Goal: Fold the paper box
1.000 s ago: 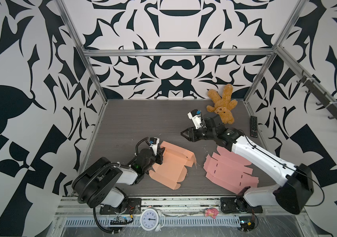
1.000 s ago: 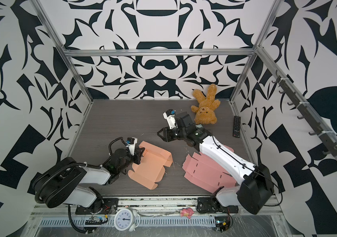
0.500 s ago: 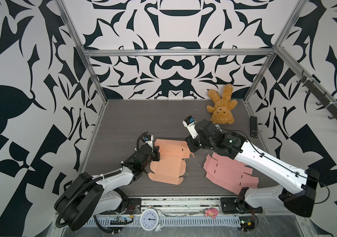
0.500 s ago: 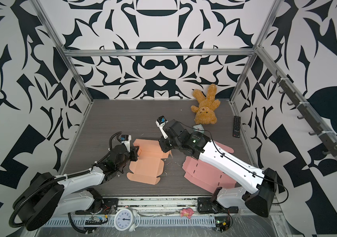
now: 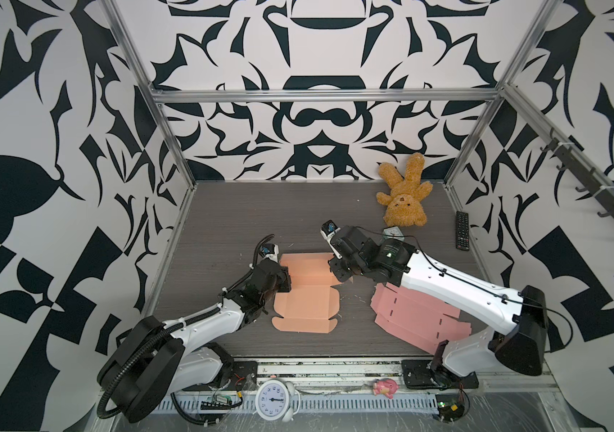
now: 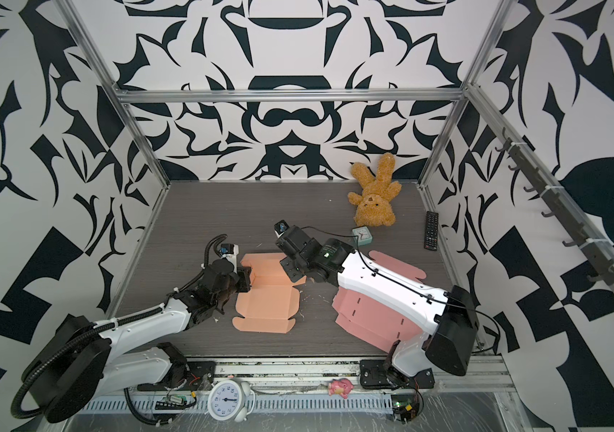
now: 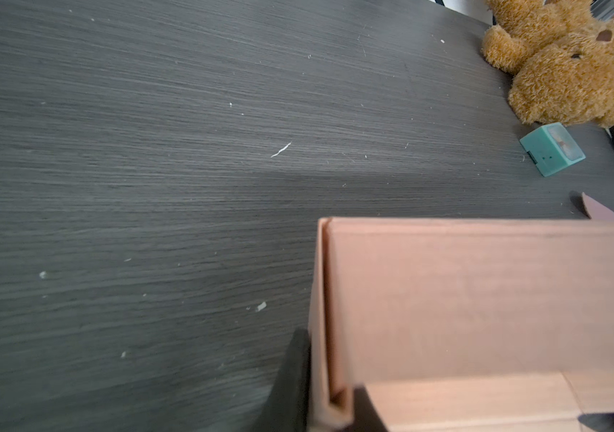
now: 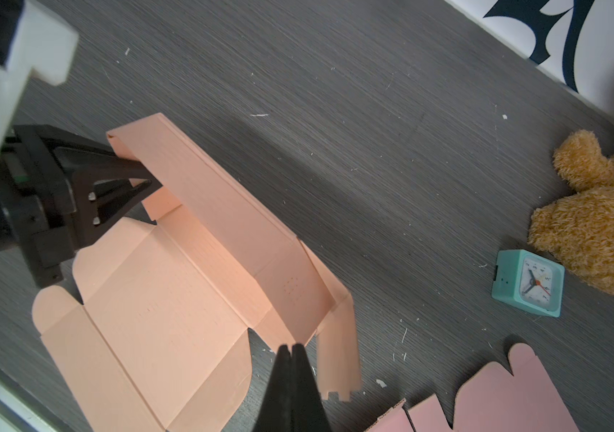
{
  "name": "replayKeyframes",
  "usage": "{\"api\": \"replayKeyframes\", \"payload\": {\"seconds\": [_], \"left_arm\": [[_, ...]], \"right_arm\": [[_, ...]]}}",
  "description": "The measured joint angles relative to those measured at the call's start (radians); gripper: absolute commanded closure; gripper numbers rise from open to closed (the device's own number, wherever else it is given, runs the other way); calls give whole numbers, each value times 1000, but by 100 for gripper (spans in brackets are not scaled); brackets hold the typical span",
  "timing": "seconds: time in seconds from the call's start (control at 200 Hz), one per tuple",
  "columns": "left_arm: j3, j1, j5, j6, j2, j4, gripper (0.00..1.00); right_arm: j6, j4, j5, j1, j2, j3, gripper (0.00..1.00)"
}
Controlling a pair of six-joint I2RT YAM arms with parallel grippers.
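Nearest to my bases, the paper box [image 5: 307, 303] lies in the middle of the table [image 5: 223, 209], and its front panel with two small ear tabs is flat on the wood. The blank has its long axis from the front edge toward the back wall, and the inside faces up. Farther along, the base panel is also flat. At the far end one wall is already folded up and doubled over, and it runs crosswise between my two arms. My left gripper [image 8: 143, 172] is clamped on the left end of this wall. My right gripper [image 8: 290, 349] has its fingers pressed together, with the tip at the right corner of the box, and I see no paper between them. Beside it a side flap with little teeth stands loose. I judge I am at the step of raising the walls. Next I should push this flap inward while the left keeps the wall upright, gently, because thin card buckles.
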Motion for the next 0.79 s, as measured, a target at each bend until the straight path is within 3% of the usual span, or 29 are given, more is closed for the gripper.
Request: {"api": "replayKeyframes", "payload": {"seconds": [0.795], "left_arm": [[0, 0, 13, -9, -51, -20, 86]], "right_arm": [[-4, 58, 8, 2, 84, 0, 100]]}}
